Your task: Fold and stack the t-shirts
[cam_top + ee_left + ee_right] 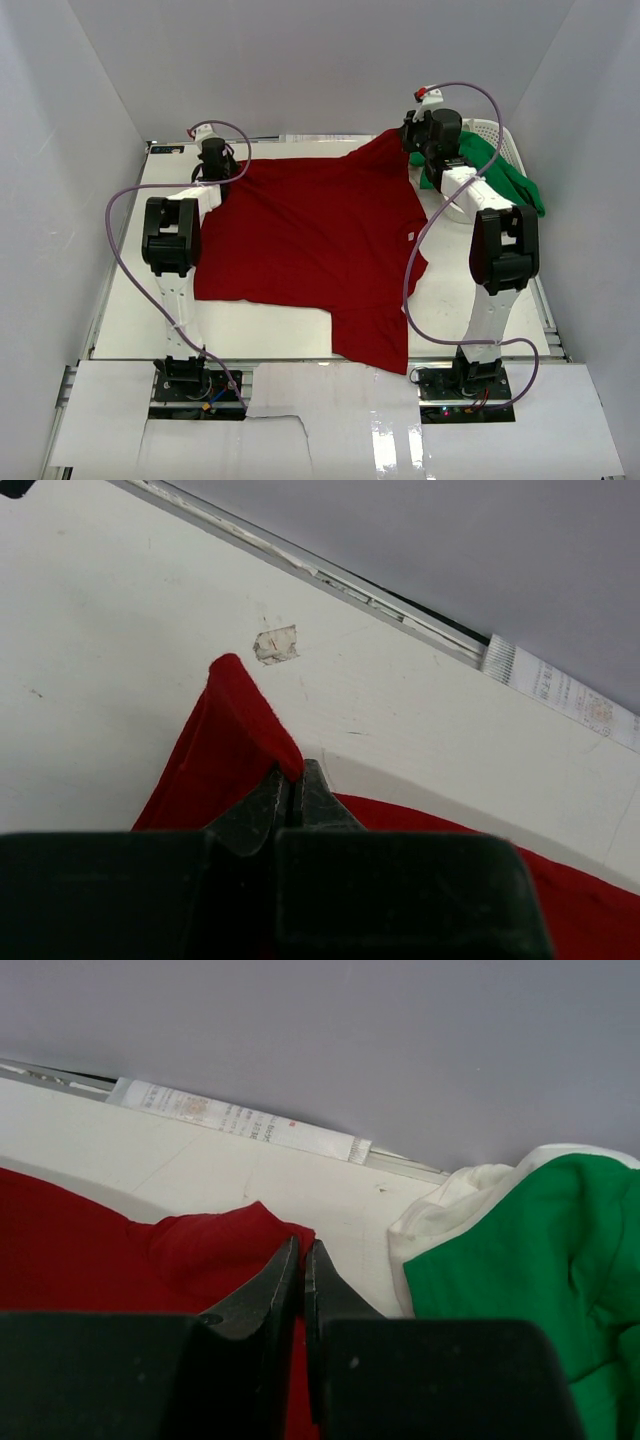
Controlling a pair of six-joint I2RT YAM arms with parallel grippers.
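Observation:
The deep red t-shirt [310, 245] lies spread across the table, its far edge stretched between both arms. My left gripper [222, 170] is shut on its far left corner; in the left wrist view the red cloth [235, 740] rises in a peak pinched at the gripper [293, 776]. My right gripper [425, 140] is shut on the far right corner, where the red cloth [215, 1245] bunches at the gripper [301, 1252]. The green t-shirt [500, 170] hangs over the basket at the far right, seen as green cloth [540, 1260] in the right wrist view.
The white slotted basket [503, 133] stands at the far right corner under the green shirt. Grey walls close in the table [130, 320] on three sides. A near sleeve of the red shirt hangs past the front edge. Purple cables loop beside each arm.

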